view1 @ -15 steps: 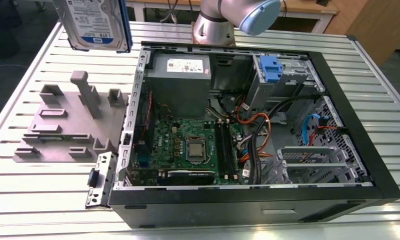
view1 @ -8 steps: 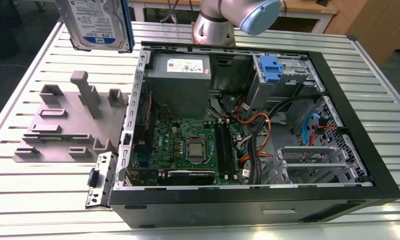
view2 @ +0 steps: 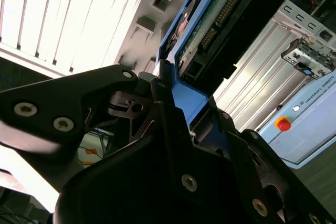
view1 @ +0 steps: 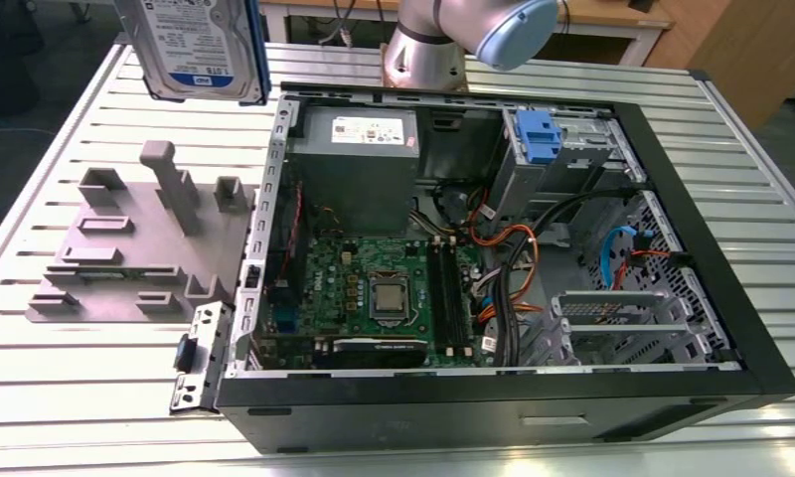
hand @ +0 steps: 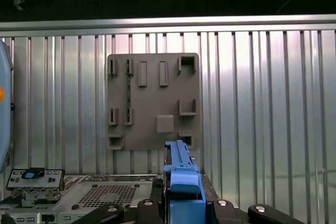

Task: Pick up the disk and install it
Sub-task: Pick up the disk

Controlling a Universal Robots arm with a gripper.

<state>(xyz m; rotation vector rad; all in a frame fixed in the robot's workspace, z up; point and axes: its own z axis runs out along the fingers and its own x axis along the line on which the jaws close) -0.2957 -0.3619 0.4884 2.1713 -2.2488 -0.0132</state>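
The gripper (view2: 186,95) has its black fingers pinching the blue side frame of the disk (view2: 210,14), one finger on each face. The drive's green circuit board and connector row show beyond them in the second wrist view. In the first wrist view the disk (hand: 181,166) is seen edge-on, its blue frame rising out of the gripper (hand: 184,199), with the grey fixture plate (hand: 153,100) lying flat on the slatted aluminium table (hand: 262,103) well beyond it. In the exterior view the disk (view1: 192,50) stands upright in the air at about eleven o'clock from the open computer case (view1: 715,298), label facing the camera and blue frame along the exterior view's right edge of the drive. The fixture plate (view1: 132,253) sits on the table (view1: 53,397) at nine o'clock from the case, just beside its wall. Inside the case, the power supply (view1: 358,129) is at eleven o'clock, a blue drive bracket (view1: 537,134) at one o'clock, and the motherboard (view1: 371,288) at about seven o'clock. The arm's base (view1: 431,55) rises at twelve o'clock from the case.
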